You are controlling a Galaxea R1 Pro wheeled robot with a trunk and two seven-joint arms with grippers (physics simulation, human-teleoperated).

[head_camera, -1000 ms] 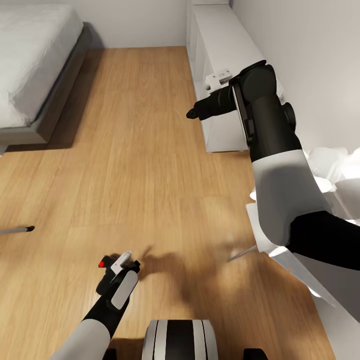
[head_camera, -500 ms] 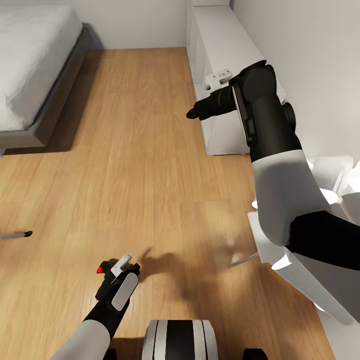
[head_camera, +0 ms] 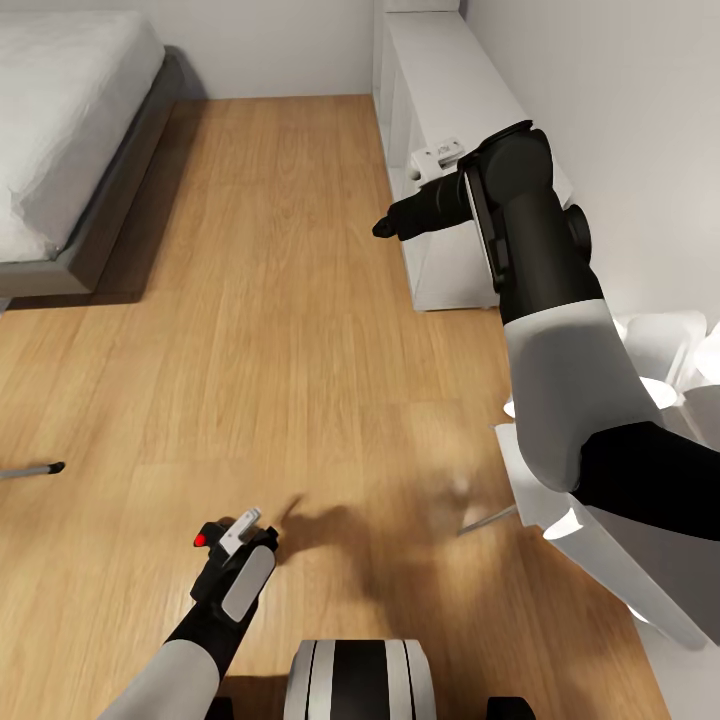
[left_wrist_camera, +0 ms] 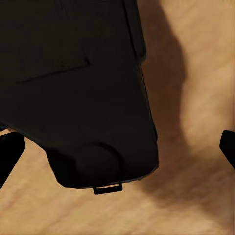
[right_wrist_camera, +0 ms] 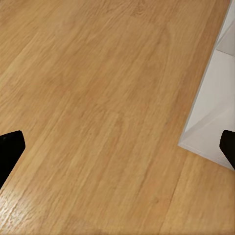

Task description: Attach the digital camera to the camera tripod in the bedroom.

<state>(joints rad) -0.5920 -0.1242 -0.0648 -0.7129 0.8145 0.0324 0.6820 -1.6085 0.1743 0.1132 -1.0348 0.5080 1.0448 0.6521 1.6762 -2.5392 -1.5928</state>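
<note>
The digital camera (head_camera: 212, 548), small and black with a red button on top, hangs just above the wood floor near the bottom of the head view. My left gripper (head_camera: 228, 548) is wide open around it. In the left wrist view the camera's black body (left_wrist_camera: 73, 88) looms close, with one dark fingertip (left_wrist_camera: 10, 152) against its edge. One silver leg end of the camera tripod (head_camera: 30, 469), with a black foot, pokes in from the left edge. My right gripper (head_camera: 385, 228) is raised over the floor beside the shelf, open and holding nothing, its fingertips (right_wrist_camera: 10, 149) wide apart.
A grey-framed white bed (head_camera: 60, 110) fills the far left. A long white cube shelf (head_camera: 440, 90) runs along the right wall. White furniture with a grey metal leg (head_camera: 487, 516) crowds the near right. Open wood floor lies between them.
The whole picture slid down a little early in the second, so the camera moved. My left gripper with the digital camera sits slightly lower. Nothing has changed in the last half second.
</note>
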